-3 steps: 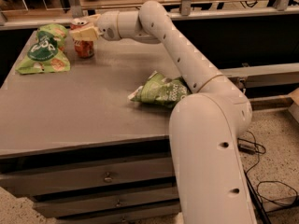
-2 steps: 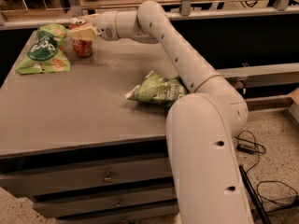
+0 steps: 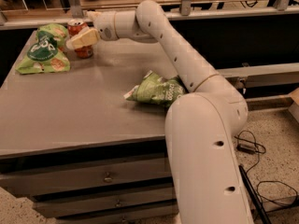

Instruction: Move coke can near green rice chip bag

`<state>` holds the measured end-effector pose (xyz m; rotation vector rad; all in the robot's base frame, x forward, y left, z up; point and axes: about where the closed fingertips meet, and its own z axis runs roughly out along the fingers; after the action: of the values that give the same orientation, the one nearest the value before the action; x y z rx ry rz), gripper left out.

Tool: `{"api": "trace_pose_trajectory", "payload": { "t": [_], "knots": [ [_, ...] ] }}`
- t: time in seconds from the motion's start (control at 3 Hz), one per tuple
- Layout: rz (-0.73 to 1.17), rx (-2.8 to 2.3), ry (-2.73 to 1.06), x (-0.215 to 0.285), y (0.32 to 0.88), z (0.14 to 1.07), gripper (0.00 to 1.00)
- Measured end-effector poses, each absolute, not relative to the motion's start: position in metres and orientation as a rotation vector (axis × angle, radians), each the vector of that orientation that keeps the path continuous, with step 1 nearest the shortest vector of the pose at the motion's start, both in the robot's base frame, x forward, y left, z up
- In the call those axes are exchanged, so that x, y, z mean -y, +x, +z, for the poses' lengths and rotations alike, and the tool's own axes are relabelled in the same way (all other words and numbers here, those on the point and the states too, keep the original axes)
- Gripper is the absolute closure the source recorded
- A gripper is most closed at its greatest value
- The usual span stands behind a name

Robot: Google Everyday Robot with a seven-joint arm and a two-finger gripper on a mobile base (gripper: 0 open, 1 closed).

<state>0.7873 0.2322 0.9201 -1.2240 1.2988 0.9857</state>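
The coke can [image 3: 84, 52] stands upright on the grey table [image 3: 93, 101] at the back left, right beside the green rice chip bag [image 3: 43, 51]. My gripper [image 3: 79, 30] reaches in from the right at the can's upper part. Its fingers look spread, with the near finger [image 3: 83, 38] crossing in front of the can and the far one behind it. The can's silver top shows above the near finger. The bag lies flat, its dark round logo facing up.
A larger pale green-and-white bag [image 3: 156, 90] lies near the table's right edge, close to my arm. A railing and dark shelf run behind the table. Drawers sit under the tabletop. Cables lie on the floor at the right.
The near finger has dropped lower across the can and the fingers have spread apart. The can's top now shows. The can and bag stay in place.
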Motion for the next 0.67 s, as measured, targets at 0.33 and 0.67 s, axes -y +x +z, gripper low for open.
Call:
{"api": "trace_pose_trajectory", "payload": {
  "t": [0.33, 0.67],
  "knots": [
    [0.965, -1.315, -1.263, -0.225, 0.779, 0.932, 0.00],
    [0.916, -1.334, -1.271, -0.198, 0.766, 0.959, 0.00]
  ]
}}
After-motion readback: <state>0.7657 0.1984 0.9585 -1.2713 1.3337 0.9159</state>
